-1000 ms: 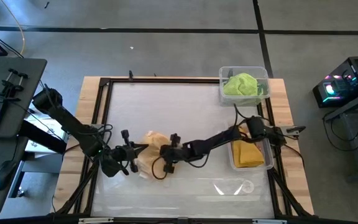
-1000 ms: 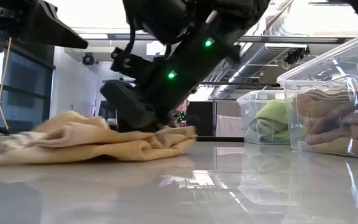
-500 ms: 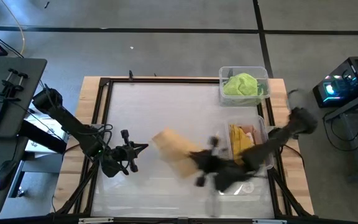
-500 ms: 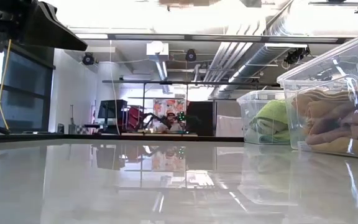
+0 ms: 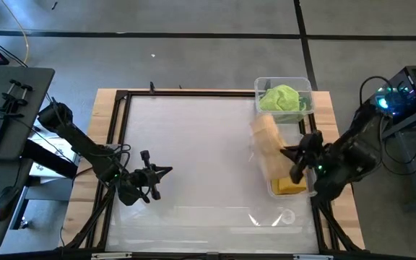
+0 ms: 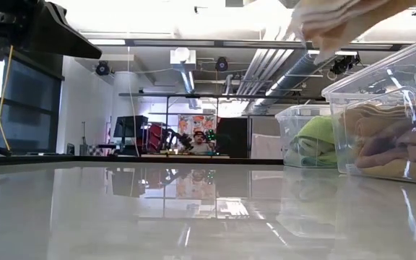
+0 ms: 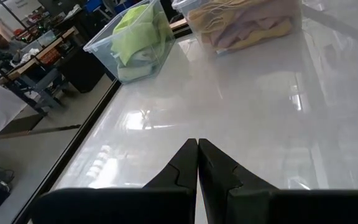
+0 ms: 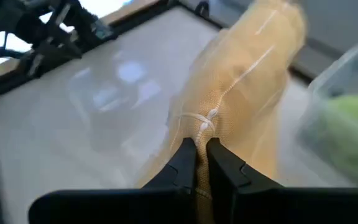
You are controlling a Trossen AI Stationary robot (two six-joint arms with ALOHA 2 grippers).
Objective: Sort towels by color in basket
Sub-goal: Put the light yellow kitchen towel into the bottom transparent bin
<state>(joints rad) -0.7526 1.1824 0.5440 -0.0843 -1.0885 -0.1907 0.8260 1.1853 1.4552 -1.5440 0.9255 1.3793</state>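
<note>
The right end effector point(image 8: 197, 163) is clenched on a tan towel point(image 8: 241, 93), its two dark fingers pinching the cloth at a stitched seam. In the overhead view this right end effector point(image 5: 292, 160) holds the tan towel point(image 5: 267, 148) in the air, above the inner edge of a clear bin of yellow and pink towels point(image 5: 290, 182). That bin sits at the right side of the bench point(image 5: 193, 144). The towel hangs as a long loose fold, reaching from over that bin toward a second clear bin point(image 5: 284, 97) just behind it. The second bin holds a green towel point(image 5: 281, 97). From bench height, the raised tan towel point(image 6: 345, 22) shows above the nearer bin point(image 6: 388, 123), clear of the bench surface.

The left end effector point(image 5: 163, 173) waits well apart from the yellow and pink bin, near the left front part of the bench. Its fingers point(image 7: 185, 168) are pressed together with nothing between them, hovering well above the glossy white bench top point(image 7: 229, 112).
</note>
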